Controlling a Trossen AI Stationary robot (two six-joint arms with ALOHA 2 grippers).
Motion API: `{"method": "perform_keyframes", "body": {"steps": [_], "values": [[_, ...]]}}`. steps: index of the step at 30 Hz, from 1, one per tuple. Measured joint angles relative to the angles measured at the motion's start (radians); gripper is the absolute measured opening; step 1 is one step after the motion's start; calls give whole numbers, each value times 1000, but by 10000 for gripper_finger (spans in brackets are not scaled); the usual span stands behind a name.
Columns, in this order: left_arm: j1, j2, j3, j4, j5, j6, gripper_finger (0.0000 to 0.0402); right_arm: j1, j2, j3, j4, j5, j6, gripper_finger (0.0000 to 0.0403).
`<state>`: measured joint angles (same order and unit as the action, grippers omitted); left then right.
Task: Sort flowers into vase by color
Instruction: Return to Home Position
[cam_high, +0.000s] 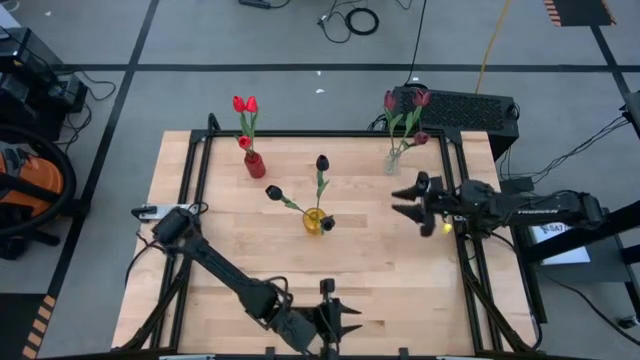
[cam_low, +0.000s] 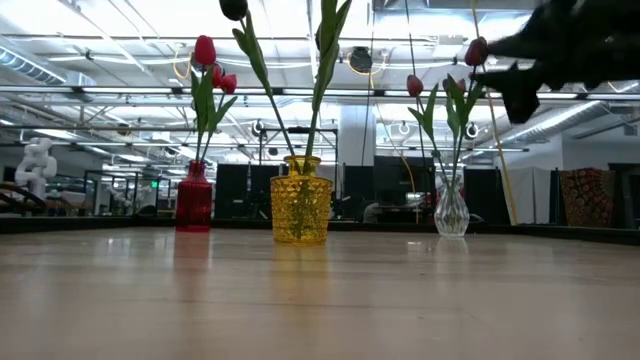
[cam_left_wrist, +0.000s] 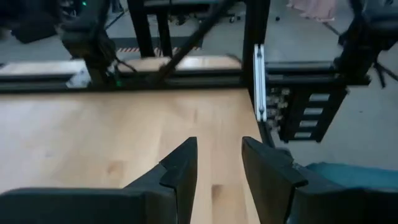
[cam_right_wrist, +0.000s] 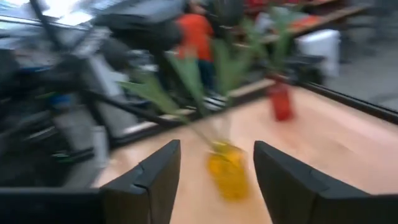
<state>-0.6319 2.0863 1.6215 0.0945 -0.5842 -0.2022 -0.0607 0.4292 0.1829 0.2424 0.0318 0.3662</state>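
The right claw (cam_high: 403, 201) hangs above the pale wooden worktop (cam_high: 230, 240), close to its right-hand edge. Its fingers are half open and hold nothing. Straight ahead of it, across a strip of bare wood, stands the faceted yellow glass vase (cam_high: 316, 221), well apart from the fingertips. This vase holds the black-headed tulips (cam_high: 322, 162): two heads show plainly, and a third dark spot at its rim cannot be told for sure.

To one side of that claw, near the far black metal frame rail (cam_high: 330, 133), stands the clear glass vase (cam_high: 393, 161) with three dark maroon tulips (cam_high: 421, 98). Beyond the yellow vase, farthest from the claw, the opaque red bottle vase (cam_high: 255, 165) carries three bright red tulips (cam_high: 245, 104). That makes three vases, each with one colour, and no flower lies loose on the wood.

The left claw (cam_high: 352, 321) hangs raised by the near edge of the worktop, its fingers parted and empty. A broad bare stretch lies between it and the vases.
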Motion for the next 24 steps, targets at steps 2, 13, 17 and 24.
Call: {"method": "perform_keyframes", "body": {"steps": [2,13,17,24], "values": [[1,-51,0,-39,4,26,134,43,-17,0,28,-27,-4,183],[-25,-354,0,-217,5,189,125,240,-21,57,80,27,-211,9],[-27,-468,0,-380,0,209,82,299,-5,114,33,69,-241,9],[-41,-601,-93,-534,-74,190,7,375,31,148,-40,153,-299,3]]}}
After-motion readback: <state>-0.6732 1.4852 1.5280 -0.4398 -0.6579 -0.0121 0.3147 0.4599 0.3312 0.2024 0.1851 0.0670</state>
